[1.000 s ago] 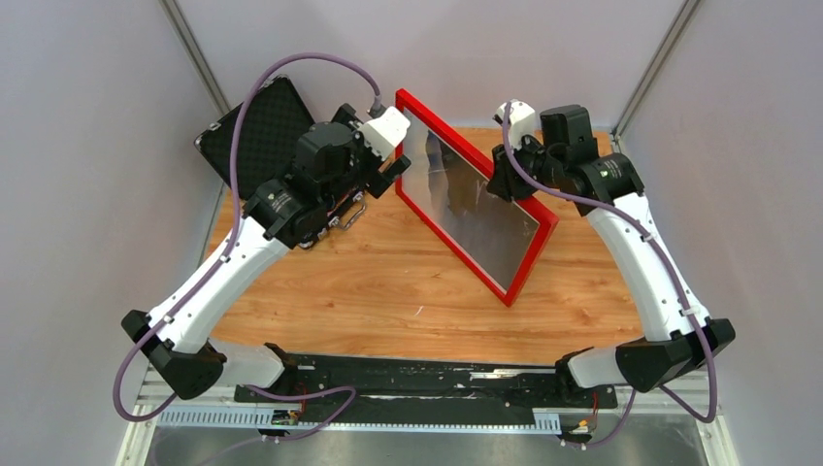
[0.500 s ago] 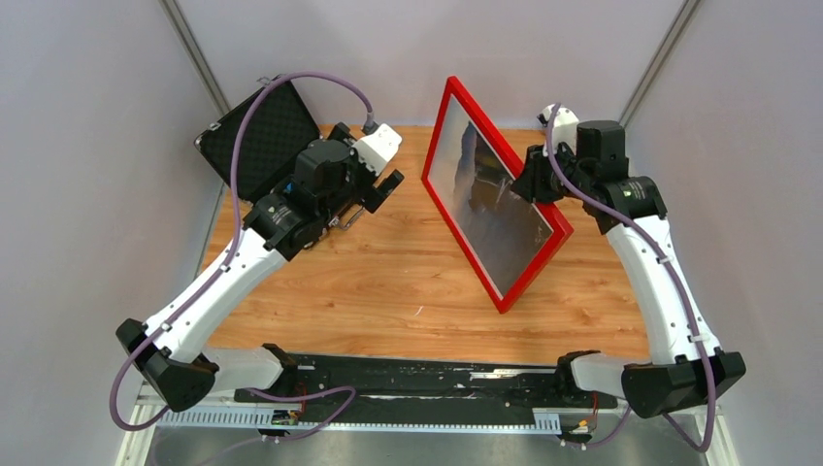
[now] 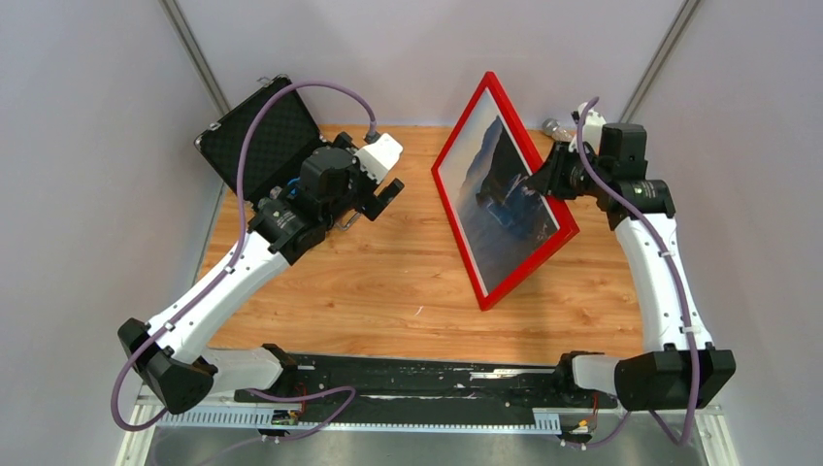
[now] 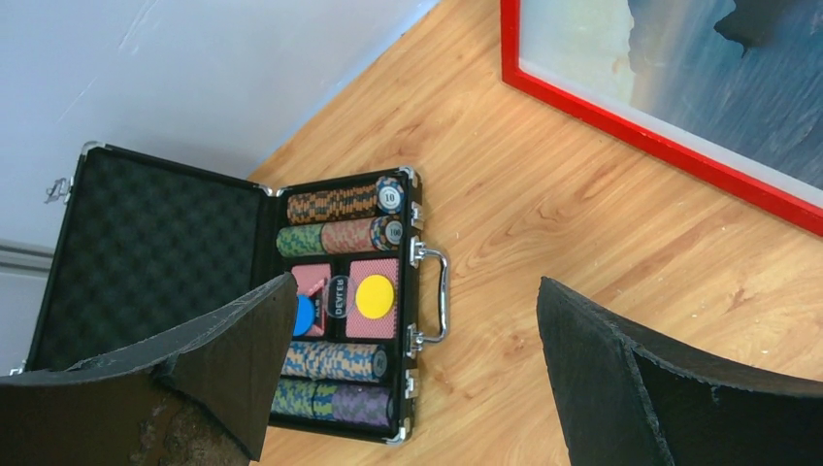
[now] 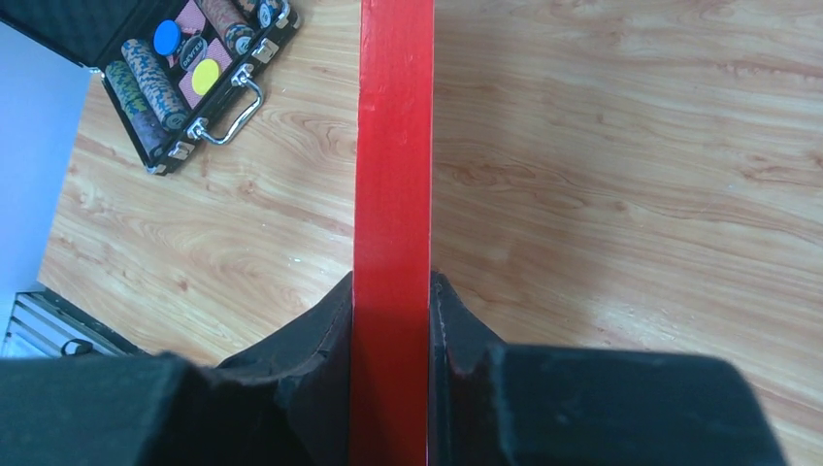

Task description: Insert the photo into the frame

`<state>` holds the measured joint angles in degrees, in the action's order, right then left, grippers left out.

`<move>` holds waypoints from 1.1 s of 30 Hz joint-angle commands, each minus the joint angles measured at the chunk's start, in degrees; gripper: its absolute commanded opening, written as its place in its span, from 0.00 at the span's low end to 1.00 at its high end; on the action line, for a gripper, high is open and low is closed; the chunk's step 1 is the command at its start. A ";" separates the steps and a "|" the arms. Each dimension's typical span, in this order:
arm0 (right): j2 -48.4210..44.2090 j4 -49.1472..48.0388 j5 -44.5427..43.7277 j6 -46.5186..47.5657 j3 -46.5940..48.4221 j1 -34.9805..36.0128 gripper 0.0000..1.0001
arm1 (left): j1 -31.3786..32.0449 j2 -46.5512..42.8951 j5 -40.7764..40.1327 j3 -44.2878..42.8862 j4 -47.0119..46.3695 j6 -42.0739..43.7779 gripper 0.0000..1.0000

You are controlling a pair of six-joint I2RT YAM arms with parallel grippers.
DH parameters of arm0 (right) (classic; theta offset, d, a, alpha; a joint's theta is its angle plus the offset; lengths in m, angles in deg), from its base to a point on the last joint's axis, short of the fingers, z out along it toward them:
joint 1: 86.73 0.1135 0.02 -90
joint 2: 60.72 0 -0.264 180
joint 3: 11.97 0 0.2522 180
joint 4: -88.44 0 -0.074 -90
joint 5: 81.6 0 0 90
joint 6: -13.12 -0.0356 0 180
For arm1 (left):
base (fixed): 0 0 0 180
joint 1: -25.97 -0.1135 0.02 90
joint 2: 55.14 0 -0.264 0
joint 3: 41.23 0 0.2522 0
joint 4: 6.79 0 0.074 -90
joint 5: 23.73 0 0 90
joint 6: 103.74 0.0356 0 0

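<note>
The red frame [image 3: 463,122] hangs tilted above the right half of the table, one corner low near the wood. Behind its glass shows the photo [image 3: 500,199] of blue sea and dark cliffs. My right gripper [image 3: 545,178] is shut on the frame's right edge. In the right wrist view the red edge [image 5: 393,146] runs straight up between the pads of the right gripper [image 5: 391,291]. My left gripper [image 3: 380,202] hovers open and empty, left of the frame and apart from it. The left wrist view of that gripper [image 4: 415,286] shows part of the open chip case and some wood between its fingers, with the frame [image 4: 621,128] and photo [image 4: 699,68] at upper right.
An open black foam-lined case [image 3: 262,136] stands at the back left corner. It holds rows of poker chips [image 4: 330,206] and cards, and its metal handle [image 4: 442,296] faces the table's middle. Grey walls close in the left, back and right sides.
My right gripper has swung the frame to the right, turning its face so the photo now shows. My left gripper has come down a little, left of the frame.
</note>
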<state>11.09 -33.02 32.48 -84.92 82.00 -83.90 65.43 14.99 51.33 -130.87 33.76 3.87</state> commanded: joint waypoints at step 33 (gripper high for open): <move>-7.07 -24.54 17.55 -17.66 -28.02 -11.17 0.00 | -1.81 -0.82 7.29 5.88 -5.68 -5.78 1.00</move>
<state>6.17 -51.29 48.37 -103.91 56.03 -95.44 64.10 14.99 57.23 -125.52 30.87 -0.09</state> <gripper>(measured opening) 0.239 0.998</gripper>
